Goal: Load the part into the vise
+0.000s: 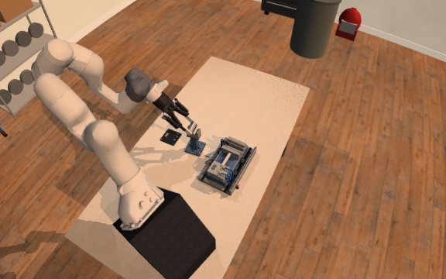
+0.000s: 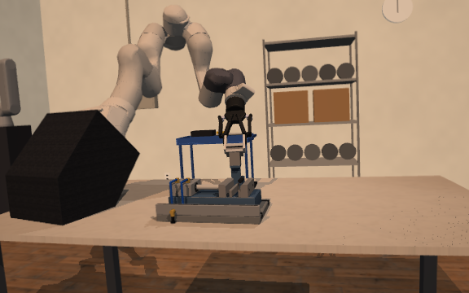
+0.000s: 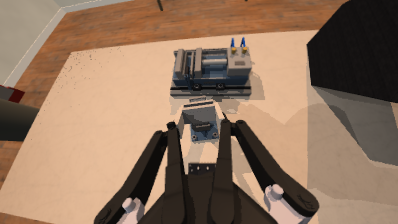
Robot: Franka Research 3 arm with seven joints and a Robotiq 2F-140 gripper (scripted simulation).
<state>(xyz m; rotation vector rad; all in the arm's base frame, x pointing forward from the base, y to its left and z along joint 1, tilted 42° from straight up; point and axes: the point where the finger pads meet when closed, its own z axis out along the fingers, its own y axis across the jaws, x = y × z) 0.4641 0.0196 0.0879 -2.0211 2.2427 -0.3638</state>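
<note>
My gripper (image 1: 191, 129) (image 2: 234, 143) (image 3: 199, 110) is shut on the grey part (image 2: 234, 146) (image 3: 201, 115), with a finger on either side. The part is at the top of the V-block (image 2: 234, 159), on its blue stand (image 1: 194, 149) (image 2: 235, 173); whether it rests in the V is hidden. A dark line crosses the part near its upper edge in the wrist view; I cannot tell whether it is the slot. The vise (image 1: 223, 164) (image 2: 214, 199) is open. Its fixed jaw (image 2: 247, 187) (image 3: 179, 64) stands apart from the rod-side jaw (image 2: 226, 187) (image 3: 198, 62). No part shows between them.
The black infeed plate (image 1: 170, 137) (image 3: 202, 169) is bare, beside the V-block on the side away from the vise. The vise's cylinder block (image 1: 217, 173) (image 3: 239, 63) carries blue hoses. The arm's black pedestal (image 1: 174, 232) (image 2: 72, 171) stands at one end of the table.
</note>
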